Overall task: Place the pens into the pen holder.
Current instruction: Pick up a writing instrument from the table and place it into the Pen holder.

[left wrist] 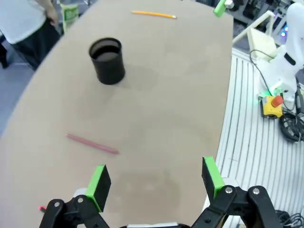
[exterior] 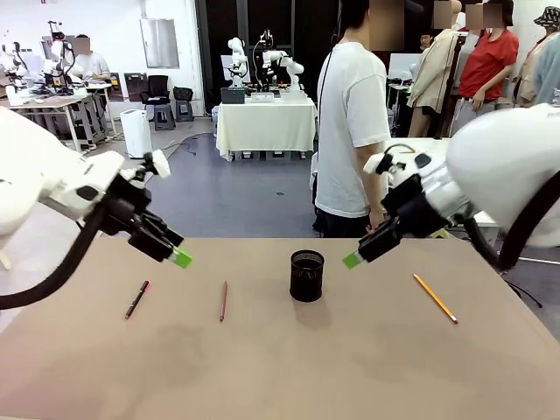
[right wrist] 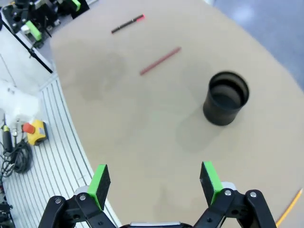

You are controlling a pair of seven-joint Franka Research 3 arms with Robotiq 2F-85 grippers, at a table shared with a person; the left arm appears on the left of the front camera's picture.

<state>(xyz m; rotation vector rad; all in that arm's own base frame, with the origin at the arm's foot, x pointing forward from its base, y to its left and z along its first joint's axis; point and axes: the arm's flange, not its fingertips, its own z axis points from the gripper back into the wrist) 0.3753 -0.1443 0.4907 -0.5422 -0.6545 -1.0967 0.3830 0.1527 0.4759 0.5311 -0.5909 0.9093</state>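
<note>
Front view: the left end effector point(exterior: 181, 257) hangs above the tabletop point(exterior: 280, 376) on the left, the right end effector point(exterior: 353, 260) on the right, both off the surface and tilted down toward the middle. From this side I cannot tell how far either is spread. The holder point(exterior: 306, 276) stands upright between them, just right of centre. The brown pen point(exterior: 223, 301) lies flat to its left, the dark pen point(exterior: 136, 299) with the red end farther left, and the pencil point(exterior: 435, 298) well apart on the right. A person point(exterior: 350, 131) in a white T-shirt stands past the far edge. Left wrist view: the left end effector point(left wrist: 156, 179) is spread wide with nothing between its green pads; the brown pen point(left wrist: 92, 144) lies nearest it, the holder point(left wrist: 107, 60) beyond, and the pencil point(left wrist: 153, 14) at the far edge. Right wrist view: the right end effector point(right wrist: 155, 183) is likewise wide apart and empty, with the holder point(right wrist: 226, 98) ahead to one side and both pens lying past it, apart from each other.
</note>
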